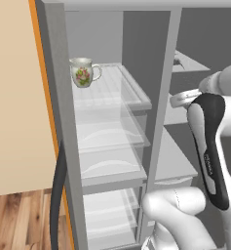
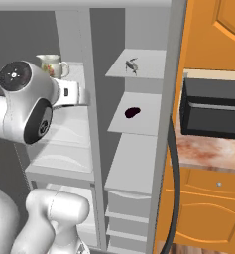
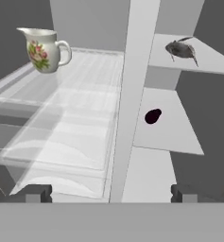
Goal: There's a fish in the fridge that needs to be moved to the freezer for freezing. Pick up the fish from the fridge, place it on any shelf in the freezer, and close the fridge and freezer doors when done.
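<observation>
Claw [image 3: 111,193]: seen in the hand view as two dark tips set wide apart at the bottom, released, with nothing held between them; it is held in front of the grey post that divides the two compartments.
Arm [image 1: 212,146]: raised in front of the open compartments, white with a dark joint.
Fridge [image 1: 107,146]: the wider compartment on the left, with clear glass shelves stacked one above another and translucent drawers below.
Mug [image 3: 43,48]: white with a flower print, stood upright at the far left of the top glass shelf in the fridge.
Freezer [image 2: 139,149]: the narrower compartment on the right, with solid pale grey boards and grey drawers underneath.
Dark blob [image 3: 152,116]: a small black oval item laid on the middle freezer board.
Shelf [image 2: 148,69]: the top pale grey board in the freezer.
Fish [image 3: 181,49]: laid flat on that top freezer shelf, thin tail pointed right in the hand view, well apart from the claw.
Doors [image 2: 171,163]: both are swung open; a long dark handle is seen on each.
</observation>
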{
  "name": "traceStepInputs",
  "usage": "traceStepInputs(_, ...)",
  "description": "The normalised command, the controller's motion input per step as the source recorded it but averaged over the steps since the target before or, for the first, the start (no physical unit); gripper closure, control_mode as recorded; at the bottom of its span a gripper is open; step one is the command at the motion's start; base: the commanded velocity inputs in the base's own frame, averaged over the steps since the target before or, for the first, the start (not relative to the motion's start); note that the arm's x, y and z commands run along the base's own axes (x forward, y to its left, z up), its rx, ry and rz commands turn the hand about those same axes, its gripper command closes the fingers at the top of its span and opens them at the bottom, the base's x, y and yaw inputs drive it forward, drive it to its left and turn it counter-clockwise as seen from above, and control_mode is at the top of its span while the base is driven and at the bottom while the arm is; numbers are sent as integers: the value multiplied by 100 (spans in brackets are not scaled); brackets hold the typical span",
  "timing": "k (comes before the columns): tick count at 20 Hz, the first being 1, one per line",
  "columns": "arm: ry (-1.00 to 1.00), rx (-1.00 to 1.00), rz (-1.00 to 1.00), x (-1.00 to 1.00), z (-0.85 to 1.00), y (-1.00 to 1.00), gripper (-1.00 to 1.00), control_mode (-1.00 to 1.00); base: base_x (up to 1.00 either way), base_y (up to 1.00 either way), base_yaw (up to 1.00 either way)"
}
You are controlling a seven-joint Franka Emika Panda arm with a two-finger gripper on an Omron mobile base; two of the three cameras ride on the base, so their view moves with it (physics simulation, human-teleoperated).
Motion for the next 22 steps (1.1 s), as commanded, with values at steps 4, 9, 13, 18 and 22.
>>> traceStepInputs(4, 0, 0, -10, -69, 0, 8, -100, -100, 0, 0, 0)
traceStepInputs(9, 0, 0, -18, -26, 0, 15, -100, -100, 0, 0, 0)
traceStepInputs(13, 0, 0, -15, 0, 0, 0, -100, -100, 0, 0, 0)
traceStepInputs(18, 0, 2, -1, -26, 0, 14, -100, -100, 0, 0, 0)
traceStepInputs(22, 1, 0, 0, -10, -2, 26, -100, -100, 0, 0, 0)
